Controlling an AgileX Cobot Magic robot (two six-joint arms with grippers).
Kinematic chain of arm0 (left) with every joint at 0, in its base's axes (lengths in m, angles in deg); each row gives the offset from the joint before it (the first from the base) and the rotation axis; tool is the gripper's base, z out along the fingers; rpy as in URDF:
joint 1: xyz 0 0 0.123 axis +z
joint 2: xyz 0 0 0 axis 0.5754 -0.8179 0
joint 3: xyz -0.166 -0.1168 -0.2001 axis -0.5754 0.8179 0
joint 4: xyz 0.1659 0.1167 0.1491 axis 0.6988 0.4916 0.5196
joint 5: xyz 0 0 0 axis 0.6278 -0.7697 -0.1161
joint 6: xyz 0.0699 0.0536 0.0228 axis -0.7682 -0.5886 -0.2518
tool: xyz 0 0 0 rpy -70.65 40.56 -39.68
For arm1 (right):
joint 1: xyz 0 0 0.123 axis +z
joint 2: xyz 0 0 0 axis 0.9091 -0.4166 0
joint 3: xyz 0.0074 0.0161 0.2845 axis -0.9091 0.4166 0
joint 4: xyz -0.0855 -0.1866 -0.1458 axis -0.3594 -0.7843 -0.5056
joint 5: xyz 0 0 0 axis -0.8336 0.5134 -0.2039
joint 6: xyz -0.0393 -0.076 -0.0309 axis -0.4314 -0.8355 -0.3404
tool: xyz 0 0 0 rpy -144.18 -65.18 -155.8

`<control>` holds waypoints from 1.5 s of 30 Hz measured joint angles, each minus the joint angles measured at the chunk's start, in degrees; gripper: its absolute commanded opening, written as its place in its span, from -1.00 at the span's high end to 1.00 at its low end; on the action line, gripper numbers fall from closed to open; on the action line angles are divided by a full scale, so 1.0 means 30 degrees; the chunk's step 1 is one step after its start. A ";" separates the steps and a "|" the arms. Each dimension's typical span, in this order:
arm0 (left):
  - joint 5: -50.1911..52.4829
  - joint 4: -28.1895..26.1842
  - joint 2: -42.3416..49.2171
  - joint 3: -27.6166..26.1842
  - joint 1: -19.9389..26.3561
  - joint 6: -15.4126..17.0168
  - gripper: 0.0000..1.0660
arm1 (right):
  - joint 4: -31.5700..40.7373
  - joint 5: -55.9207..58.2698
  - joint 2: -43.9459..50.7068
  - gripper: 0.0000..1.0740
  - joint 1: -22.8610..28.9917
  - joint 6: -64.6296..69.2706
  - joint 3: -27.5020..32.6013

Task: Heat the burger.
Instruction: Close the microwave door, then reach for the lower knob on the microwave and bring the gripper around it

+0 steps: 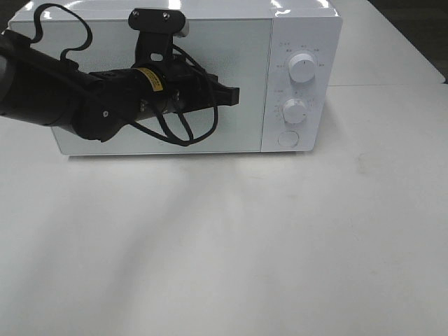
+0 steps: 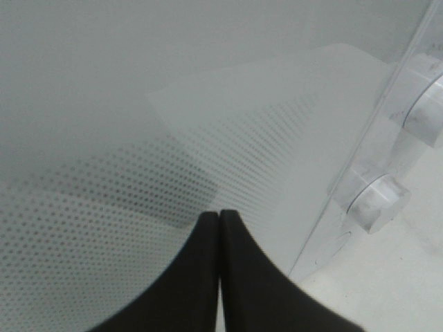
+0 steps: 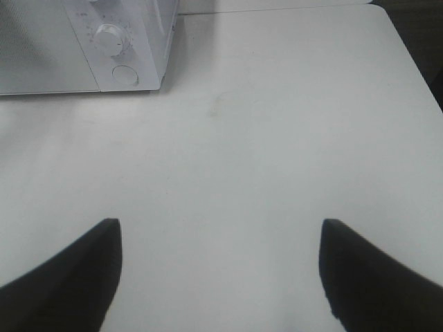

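Okay, left arm (image 1: 63, 98) stretched level across the shut microwave door (image 1: 238, 49), left claw (image 1: 234, 94) pinched closed on nothing, tip in front of the door. Right claw (image 3: 220, 232) spread wide above the white bench (image 1: 245, 245). Burger's place: cannot tell.

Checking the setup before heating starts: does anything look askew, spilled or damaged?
Nothing stands out. The microwave sits level on the table, door shut, both knobs in place. No spill shows; no burger is in view.
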 measured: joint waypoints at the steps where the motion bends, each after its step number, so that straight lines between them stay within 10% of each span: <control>1: -0.0439 0.0191 0.0000 -0.0115 -0.0057 0.0000 1.00 | 0.0000 0.0000 0.0000 -0.40 0.0000 0.0000 0.0000; 18: -0.8461 0.0420 0.2597 0.0210 -0.0802 0.0000 0.92 | 0.0000 0.0000 0.0000 -0.40 0.0000 0.0000 0.0000; 23: -1.1345 0.0420 0.3552 0.0229 -0.1241 0.0000 0.04 | 0.0000 0.0000 0.0000 -0.40 0.0000 0.0000 0.0000; 24: -1.2662 0.0420 0.4011 0.0229 -0.1432 0.0019 -0.53 | 0.0000 0.0000 0.0000 -0.40 0.0000 0.0000 0.0000; 26: -1.3885 0.0306 0.4488 0.0229 -0.1490 0.0095 -0.91 | 0.0000 0.0000 0.0000 -0.40 0.0000 0.0000 0.0000; 45: -2.3950 -0.0038 0.7601 0.0229 -0.1375 0.0153 -0.88 | 0.0000 0.0000 0.0000 -0.40 0.0000 0.0000 0.0000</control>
